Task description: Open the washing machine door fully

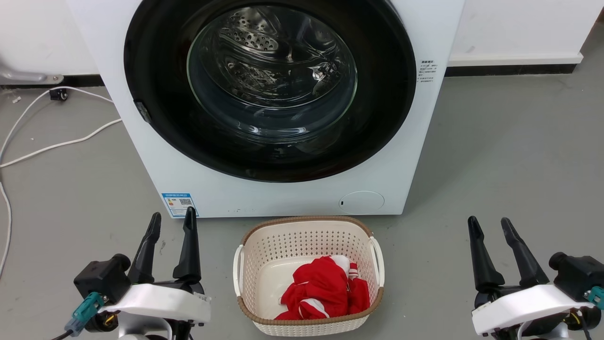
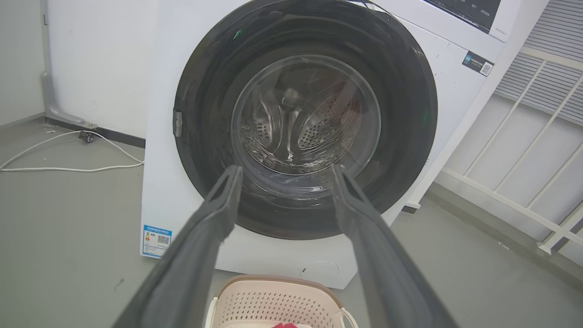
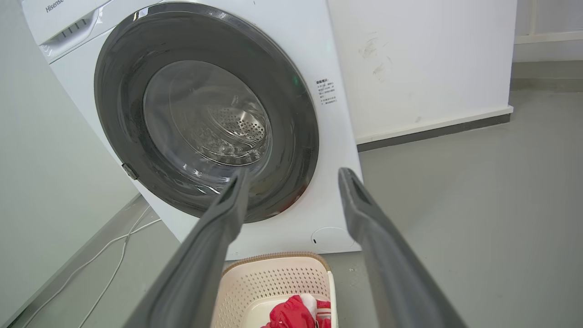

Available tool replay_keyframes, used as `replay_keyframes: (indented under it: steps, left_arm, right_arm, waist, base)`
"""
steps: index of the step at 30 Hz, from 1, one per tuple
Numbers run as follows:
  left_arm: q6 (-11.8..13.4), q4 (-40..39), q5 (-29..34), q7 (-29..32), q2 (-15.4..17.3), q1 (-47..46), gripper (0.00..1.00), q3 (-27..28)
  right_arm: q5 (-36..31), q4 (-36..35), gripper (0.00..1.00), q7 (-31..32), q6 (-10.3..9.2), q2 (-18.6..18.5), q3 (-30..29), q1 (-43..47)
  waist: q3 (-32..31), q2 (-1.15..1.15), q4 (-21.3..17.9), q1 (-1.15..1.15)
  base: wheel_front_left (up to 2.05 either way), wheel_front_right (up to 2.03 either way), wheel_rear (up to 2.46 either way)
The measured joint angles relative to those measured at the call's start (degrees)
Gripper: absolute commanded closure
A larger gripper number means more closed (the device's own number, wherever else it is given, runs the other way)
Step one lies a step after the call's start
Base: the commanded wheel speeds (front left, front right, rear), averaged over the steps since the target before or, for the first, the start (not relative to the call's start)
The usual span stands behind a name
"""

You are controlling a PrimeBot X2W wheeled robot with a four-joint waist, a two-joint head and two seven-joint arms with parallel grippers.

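The white washing machine (image 1: pixel 292 198) (image 2: pixel 164 191) (image 3: pixel 332 136) stands on the floor straight ahead. Its round glossy black washing machine door (image 1: pixel 155 85) (image 2: pixel 205 114) (image 3: pixel 118 91) lies flat against the front, with a clear glass bowl in the middle through which the steel drum shows. A small grey latch tab (image 1: pixel 142 112) (image 2: pixel 177 124) (image 3: pixel 130 171) sits on the door's left edge. My left gripper (image 1: pixel 172 221) (image 2: pixel 287 175) is open at lower left, well short of the machine. My right gripper (image 1: pixel 490 225) (image 3: pixel 294 177) is open at lower right. Neither holds anything.
A cream perforated laundry basket (image 1: pixel 250 264) (image 2: pixel 255 296) (image 3: pixel 273 282) with red clothing (image 1: pixel 325 290) stands on the floor just before the machine, between my grippers. White cables (image 1: pixel 47 146) trail over the grey floor at left. A white wall stands behind, and railings (image 2: pixel 524 159) at the right.
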Motion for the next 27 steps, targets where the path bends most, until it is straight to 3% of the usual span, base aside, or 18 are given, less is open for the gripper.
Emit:
replay_keyframes:
  steps: [27]
  left_arm:
    - [2.3, -1.4, 14.5, -3.5, 0.9, 0.6, 0.0, -1.8]
  right_arm:
    - [-13.7, -1.7, 0.0, -2.4, 0.01, 0.1, 1.1, 0.7]
  waist:
    - [-0.3, 0.0, -0.1, 0.0]
  base:
    - [0.0, 0.0, 0.0]
